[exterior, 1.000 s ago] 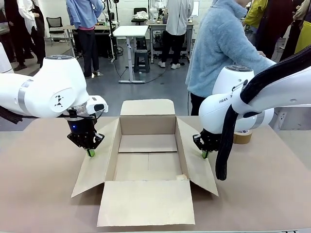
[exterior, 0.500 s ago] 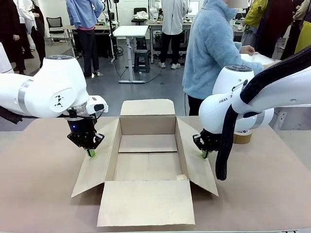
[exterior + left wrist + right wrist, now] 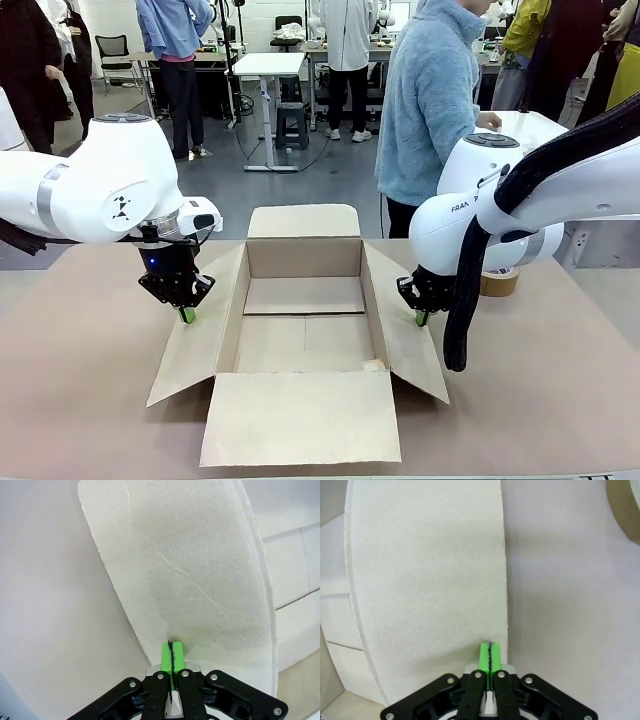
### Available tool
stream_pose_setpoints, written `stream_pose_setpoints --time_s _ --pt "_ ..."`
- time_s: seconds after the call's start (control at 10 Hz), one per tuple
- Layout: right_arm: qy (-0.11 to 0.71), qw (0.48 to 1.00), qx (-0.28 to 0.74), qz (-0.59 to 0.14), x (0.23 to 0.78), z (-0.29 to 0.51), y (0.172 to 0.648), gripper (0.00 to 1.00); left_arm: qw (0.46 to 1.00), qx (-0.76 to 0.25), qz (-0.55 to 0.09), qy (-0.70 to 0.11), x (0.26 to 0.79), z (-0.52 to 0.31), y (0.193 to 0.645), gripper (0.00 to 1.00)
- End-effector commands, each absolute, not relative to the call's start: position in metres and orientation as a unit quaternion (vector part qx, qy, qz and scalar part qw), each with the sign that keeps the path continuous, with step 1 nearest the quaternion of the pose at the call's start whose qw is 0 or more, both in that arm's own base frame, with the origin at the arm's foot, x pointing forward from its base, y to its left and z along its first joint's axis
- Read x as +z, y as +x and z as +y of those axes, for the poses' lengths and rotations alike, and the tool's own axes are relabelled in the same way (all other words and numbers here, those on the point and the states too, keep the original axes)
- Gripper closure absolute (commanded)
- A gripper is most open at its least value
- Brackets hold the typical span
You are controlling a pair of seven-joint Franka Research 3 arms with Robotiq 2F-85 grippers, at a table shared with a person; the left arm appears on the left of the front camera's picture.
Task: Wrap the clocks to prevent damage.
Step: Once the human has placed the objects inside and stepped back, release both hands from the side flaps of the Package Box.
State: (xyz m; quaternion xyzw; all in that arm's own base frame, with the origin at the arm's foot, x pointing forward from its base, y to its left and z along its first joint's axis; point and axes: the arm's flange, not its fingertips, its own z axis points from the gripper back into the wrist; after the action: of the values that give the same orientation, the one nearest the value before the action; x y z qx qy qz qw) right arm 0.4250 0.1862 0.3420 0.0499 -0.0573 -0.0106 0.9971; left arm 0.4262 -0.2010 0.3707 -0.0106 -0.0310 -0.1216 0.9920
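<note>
I am holding the open cardboard box (image 3: pixel 303 258) spread on the table (image 3: pixel 80 390). My left gripper (image 3: pixel 186 313), pinched fully shut and empty, is pressing on the box's left flap (image 3: pixel 195 345). My right gripper (image 3: pixel 422 318), likewise closed on nothing, is pressing on the box's right flap (image 3: pixel 408 335). Neither arm is moving compared with a second ago. One change is beyond the box, where the person in the pale blue fleece (image 3: pixel 430 100) is straightening up and turning toward a white surface (image 3: pixel 532 124). I am reading that as preparation going on away from me while I am keeping the box ready. The box's floor is lying bare, and where the clocks are I cannot tell. A brown tape roll (image 3: pixel 499 283) is sitting to the right of the box. The tabletop around the box is looking plain, matte and brownish. Farther beyond the box, other people are standing among desks and chairs in a busy workshop.
</note>
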Motion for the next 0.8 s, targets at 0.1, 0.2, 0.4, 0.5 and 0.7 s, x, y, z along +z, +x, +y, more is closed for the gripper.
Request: stream_pose_setpoints --time_s 0.1,0.2,0.4,0.5,0.7 --pt "0.047 0.997 -0.014 -0.056 0.3399 0.1886 0.4242 0.99 0.992 -0.125 -0.033 -0.007 0.3712 -0.2006 0.4262 0.99" --pt "0.047 0.997 -0.014 -0.056 0.3399 0.1886 0.4242 0.99 0.992 -0.125 -0.033 -0.007 0.3712 -0.2006 0.4262 0.99" --pt "0.047 0.997 -0.014 -0.056 0.3399 0.1886 0.4242 0.99 0.992 -0.125 -0.033 -0.007 0.3712 -0.2006 0.4262 0.99" --pt "0.047 0.997 -0.014 -0.056 0.3399 0.1886 0.4242 0.99 0.992 -0.125 -0.033 -0.007 0.3712 -0.2006 0.4262 0.99" --pt "0.047 0.997 -0.014 -0.056 0.3399 0.1886 0.4242 0.99 0.992 -0.125 -0.033 -0.007 0.3712 -0.2006 0.4262 0.99"
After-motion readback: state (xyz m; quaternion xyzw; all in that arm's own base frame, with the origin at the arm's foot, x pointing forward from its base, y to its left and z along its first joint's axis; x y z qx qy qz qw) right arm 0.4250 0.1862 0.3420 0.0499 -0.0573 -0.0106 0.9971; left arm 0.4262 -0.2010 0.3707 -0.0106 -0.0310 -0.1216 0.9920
